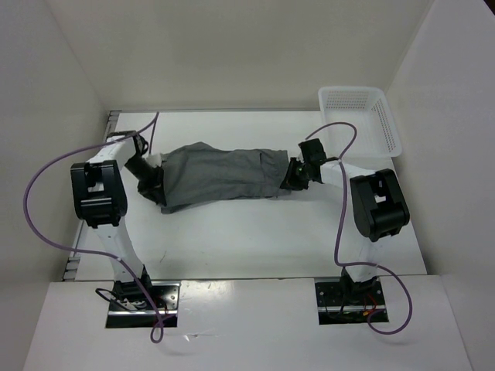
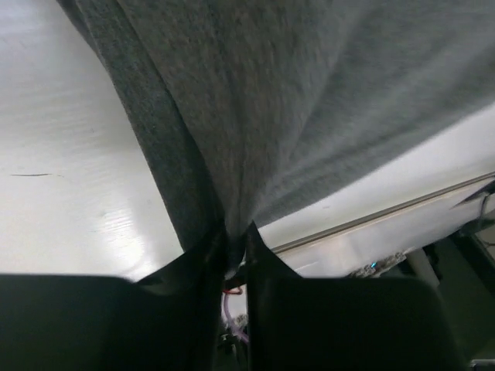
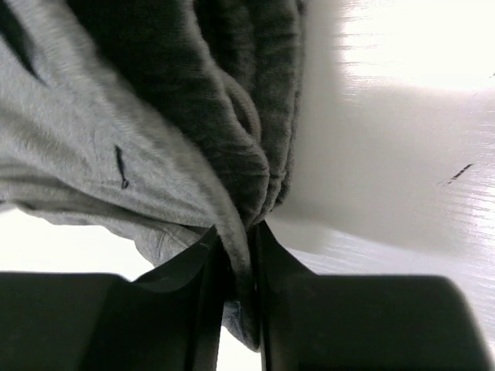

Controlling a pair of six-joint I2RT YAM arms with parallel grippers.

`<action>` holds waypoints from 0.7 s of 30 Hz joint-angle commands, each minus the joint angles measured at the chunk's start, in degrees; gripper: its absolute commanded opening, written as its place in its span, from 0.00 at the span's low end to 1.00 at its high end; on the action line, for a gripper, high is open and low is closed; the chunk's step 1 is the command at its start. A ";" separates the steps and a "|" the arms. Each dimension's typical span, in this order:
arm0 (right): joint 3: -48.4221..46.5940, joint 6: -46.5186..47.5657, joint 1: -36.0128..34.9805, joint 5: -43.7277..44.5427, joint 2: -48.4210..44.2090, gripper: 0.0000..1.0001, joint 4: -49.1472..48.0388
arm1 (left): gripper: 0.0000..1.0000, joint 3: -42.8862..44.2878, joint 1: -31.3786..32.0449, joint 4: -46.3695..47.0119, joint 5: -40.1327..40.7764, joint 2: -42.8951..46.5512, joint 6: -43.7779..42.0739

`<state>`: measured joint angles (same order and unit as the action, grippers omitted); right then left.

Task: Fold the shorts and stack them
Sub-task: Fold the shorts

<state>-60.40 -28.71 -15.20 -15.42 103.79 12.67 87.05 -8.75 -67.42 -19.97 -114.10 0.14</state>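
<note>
Two grippers hold one pair of grey shorts between them. In the left wrist view, the left gripper (image 2: 236,243) has its black fingers (image 2: 203,267) pressed nearly together, with a pinch of the shorts (image 2: 294,100) caught between the tips. The cloth fans up and away from that pinch, and the white table (image 2: 69,193) shows below it. In the right wrist view, the right gripper (image 3: 236,232) is closed just as narrowly on a thick, gathered edge of the shorts (image 3: 116,116). One loop of drawstring (image 3: 249,112) lies against that darker, bunched fabric just above the fingertips.

From overhead, we see the left gripper (image 1: 155,179) at the 9 o'clock end of the shorts (image 1: 220,174) and the right gripper (image 1: 294,176) at the 3 o'clock end. The garment is pulled into a long band. Its long axis runs from 9 o'clock to 3 o'clock across the far half of the table (image 1: 232,239), and the 9 o'clock end is wider and sits slightly nearer the bases. We cannot tell whether its middle touches the surface.

One white lattice basket (image 1: 387,127) stands at about 2 o'clock from the table's centre, just past the right gripper and apart from the shorts. We see only its own mesh floor and walls. Two purple cables (image 1: 31,201) loop outward, one along each arm.
</note>
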 commanded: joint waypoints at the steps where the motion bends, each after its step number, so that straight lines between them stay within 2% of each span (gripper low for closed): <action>1: -0.24 0.67 0.08 1.71 2.21 0.25 -0.10 | 0.26 -4.15 0.57 2.11 3.96 -0.15 -0.14; 3: -0.24 0.67 0.08 1.71 2.21 0.32 -0.10 | 0.34 -5.74 0.58 4.13 4.75 -0.85 -0.14; 4: -0.24 0.67 0.08 1.10 2.73 0.39 -0.10 | 0.39 -6.44 0.58 4.14 5.28 -1.55 -0.14; 8: -0.24 0.67 0.08 0.48 3.26 0.52 -0.10 | 0.47 -6.45 0.58 5.37 5.29 -2.09 -0.14; 10: -0.24 0.67 0.08 -0.05 3.26 0.52 -0.10 | 0.50 -6.45 0.58 5.98 7.12 -2.09 -0.14; 12: -0.24 0.67 0.08 -0.75 3.79 0.47 -0.63 | 0.51 -5.75 0.58 5.98 8.27 -2.09 -0.14; 13: -0.24 0.67 0.08 -0.75 4.40 0.34 -0.63 | 0.51 -5.75 0.58 5.98 8.80 -2.09 -0.14; 16: -0.76 0.67 0.08 -1.28 4.41 0.12 -0.63 | 0.53 -2.50 -0.65 5.98 9.33 -1.57 -0.14; 17: -0.77 0.67 0.08 -1.28 4.41 0.01 -0.10 | 0.53 -1.45 -0.65 5.98 9.33 -1.56 -0.14; 21: -2.18 1.81 0.08 -0.49 2.65 0.00 2.44 | 0.57 5.14 -1.88 8.09 7.58 -1.56 -0.14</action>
<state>-60.99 -28.84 -14.98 -18.09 106.02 11.70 86.61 -9.50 -61.43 -11.62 -115.55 0.19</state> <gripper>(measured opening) 0.044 0.561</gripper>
